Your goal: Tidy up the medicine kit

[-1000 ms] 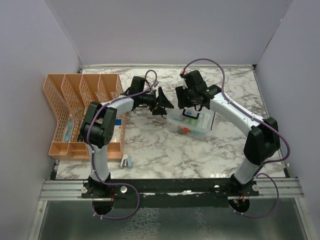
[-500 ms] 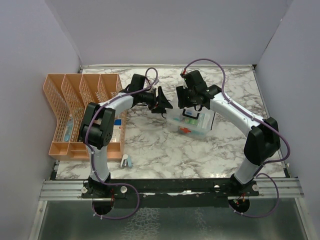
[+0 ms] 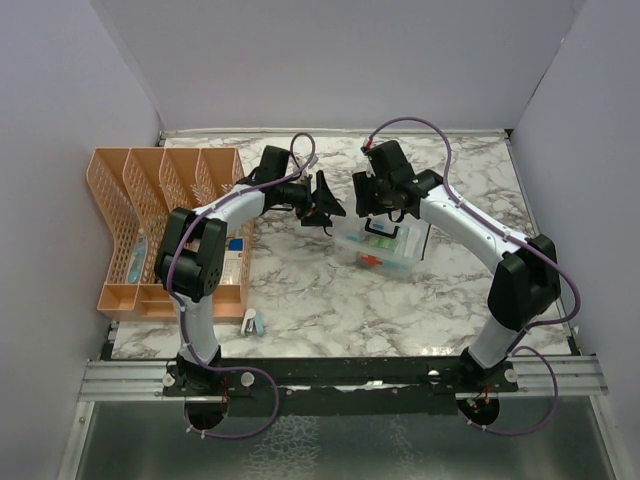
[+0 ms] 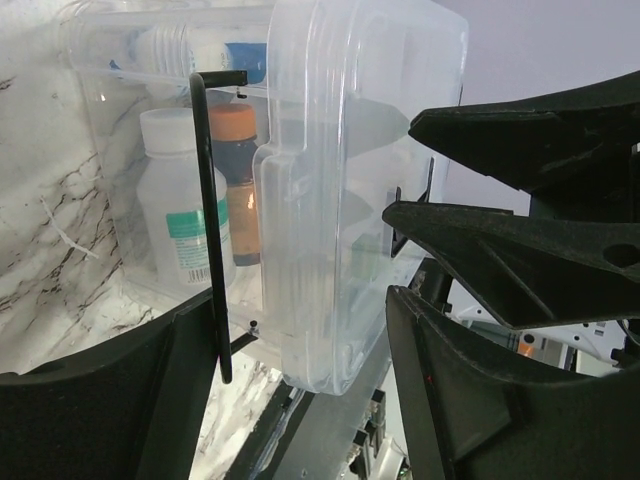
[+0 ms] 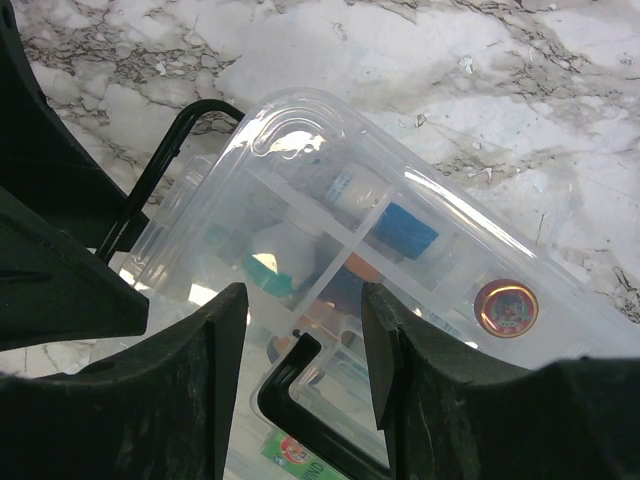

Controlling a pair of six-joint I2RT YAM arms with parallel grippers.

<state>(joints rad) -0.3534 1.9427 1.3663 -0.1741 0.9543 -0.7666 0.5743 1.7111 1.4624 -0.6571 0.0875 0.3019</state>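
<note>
Left gripper (image 4: 298,310) is held with its fingers spread apart, and the clear lid (image 4: 350,150) of the medicine kit (image 3: 385,250) is seen between them; a gap is left at the finger on the 9 o'clock side, so nothing is clamped. In the left wrist view the lid stands almost upright. At 9 o'clock of it the thin black handle (image 4: 210,250) is seen, and behind that a white bottle (image 4: 175,230) with a green label and an amber bottle (image 4: 235,170) with an orange cap are standing in the box.

Right gripper (image 5: 303,300) is placed over the kit, at its 12 o'clock edge in the top view. Its fingers are a little apart and a black clip (image 5: 300,385) is seen between them (whether anything is pressed cannot be told). Through the lid a blue roll (image 5: 405,228) and a round copper-coloured cap (image 5: 505,308) can be made out in the compartments.

The kit is set on the marble table (image 3: 330,300), slightly towards 3 o'clock from the centre, with a red mark on its near side. An orange lattice organizer (image 3: 110,190) is placed at 9 o'clock of the table, and a small white and blue object (image 3: 252,321) is lying at 7 o'clock, just beside the organizer's near corner.
</note>
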